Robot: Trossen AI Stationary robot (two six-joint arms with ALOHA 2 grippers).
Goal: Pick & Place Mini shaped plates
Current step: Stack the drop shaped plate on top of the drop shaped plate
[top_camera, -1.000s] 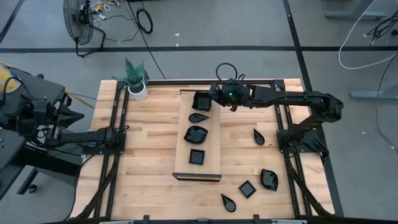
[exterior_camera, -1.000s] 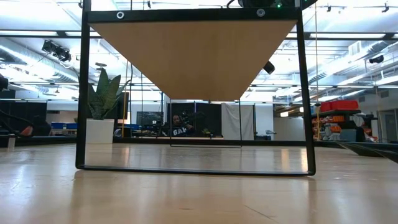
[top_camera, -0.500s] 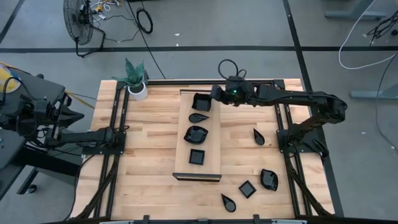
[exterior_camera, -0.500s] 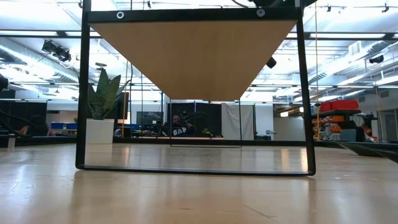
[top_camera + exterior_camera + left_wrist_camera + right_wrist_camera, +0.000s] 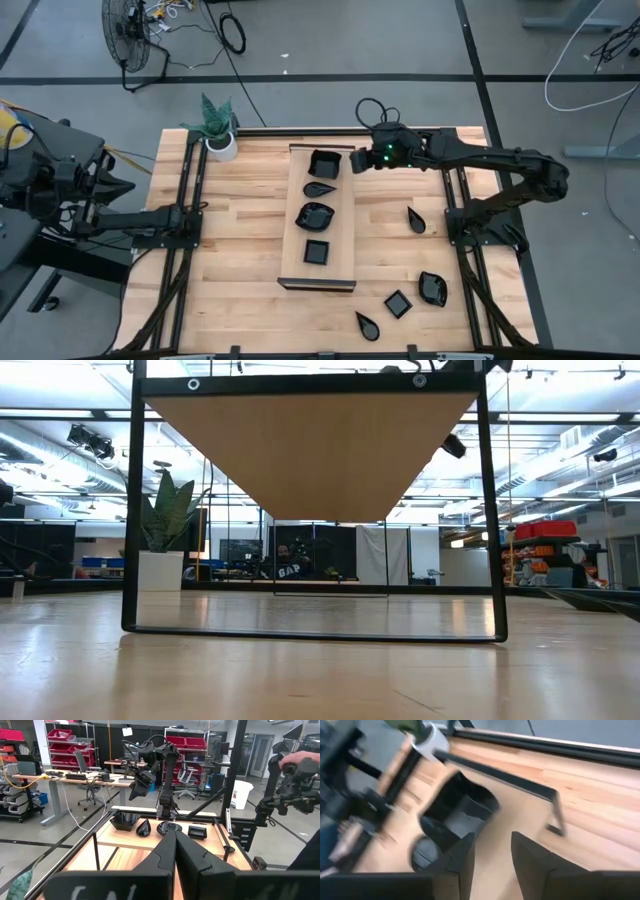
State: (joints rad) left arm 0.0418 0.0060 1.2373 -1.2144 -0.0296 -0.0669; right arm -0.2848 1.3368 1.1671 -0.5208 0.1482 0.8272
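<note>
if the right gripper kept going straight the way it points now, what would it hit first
Probably the square black dish at the far end of the wooden board. The open right gripper points toward it from beside it, though its height above the board is unclear.

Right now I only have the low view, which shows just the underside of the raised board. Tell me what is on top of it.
Observer: Four black plates sit in a row on the wooden board, with a square dish at the far end.
Operator: Give me the right gripper.
Observer: The right gripper hangs open beside that square dish, holding nothing.
Operator: Now count what is off the board.
Observer: Four more plates lie on the table to the right of the board. The nearest to it is a teardrop plate.
</note>
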